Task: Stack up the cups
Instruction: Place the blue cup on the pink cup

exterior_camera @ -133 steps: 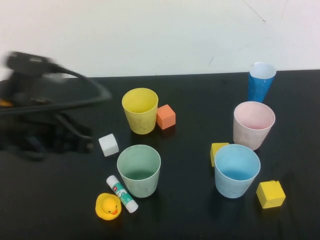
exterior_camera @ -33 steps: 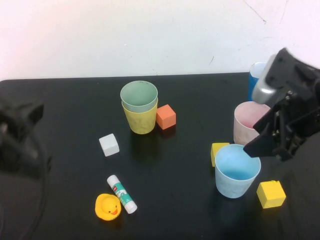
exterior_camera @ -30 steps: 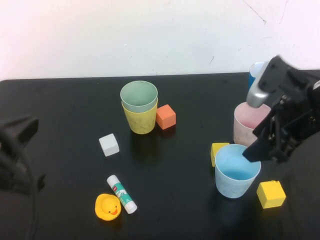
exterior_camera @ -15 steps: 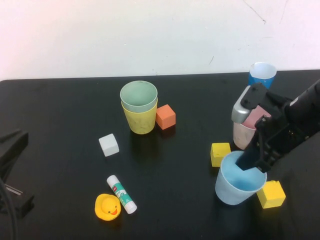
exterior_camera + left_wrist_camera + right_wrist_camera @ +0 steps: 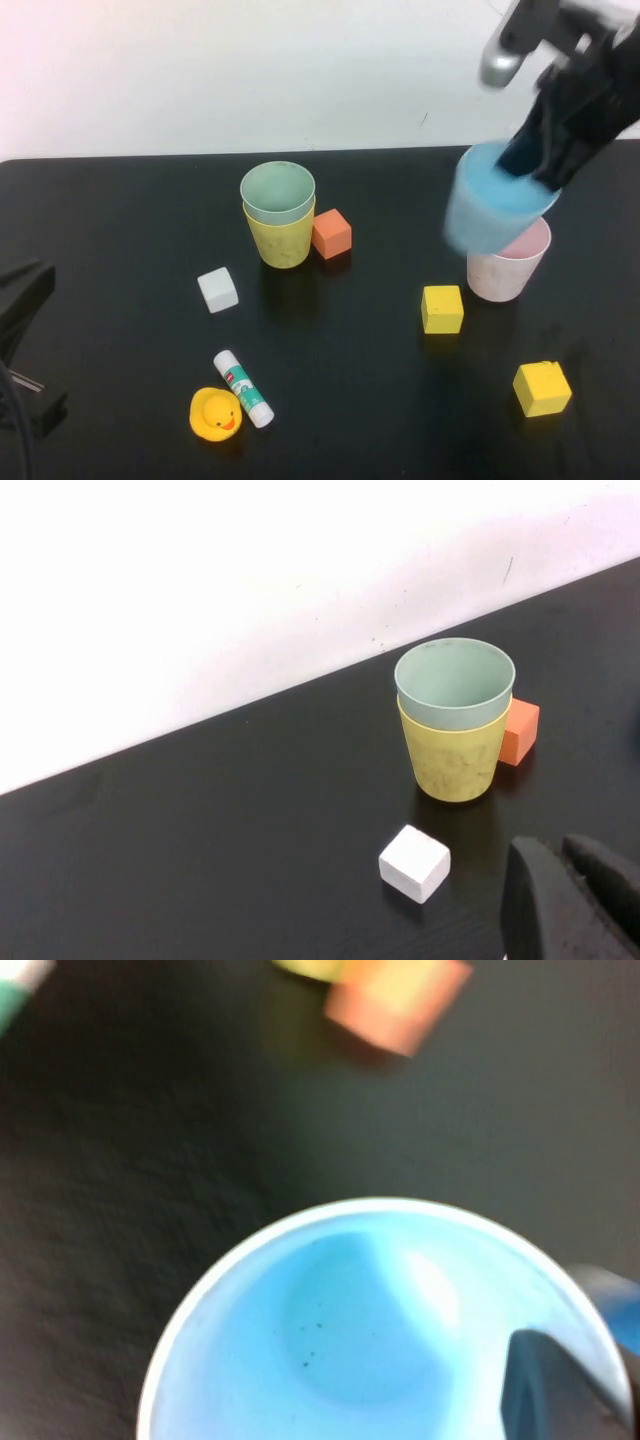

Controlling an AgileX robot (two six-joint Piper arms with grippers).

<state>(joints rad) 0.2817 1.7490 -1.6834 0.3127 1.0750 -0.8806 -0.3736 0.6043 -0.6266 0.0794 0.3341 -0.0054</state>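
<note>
My right gripper (image 5: 528,168) is shut on the rim of the light blue cup (image 5: 492,205) and holds it in the air, tilted, just above and in front of the pale pink cup (image 5: 508,268). In the right wrist view one finger (image 5: 560,1385) is inside the light blue cup (image 5: 370,1330). The pale green cup (image 5: 277,193) sits nested in the yellow cup (image 5: 283,242) at mid-table; both show in the left wrist view (image 5: 455,685). My left gripper (image 5: 563,848) is shut and empty, high over the table's left.
An orange cube (image 5: 331,233) touches the yellow cup. A white cube (image 5: 217,290), a glue stick (image 5: 243,387) and a yellow duck (image 5: 216,413) lie front left. Two yellow cubes (image 5: 442,308) (image 5: 541,388) lie front right. The dark blue cup is hidden.
The green cup, once alone on the table, is now inside the yellow one. My right gripper took the light blue cup and lifted it up and back over the pink cup.
</note>
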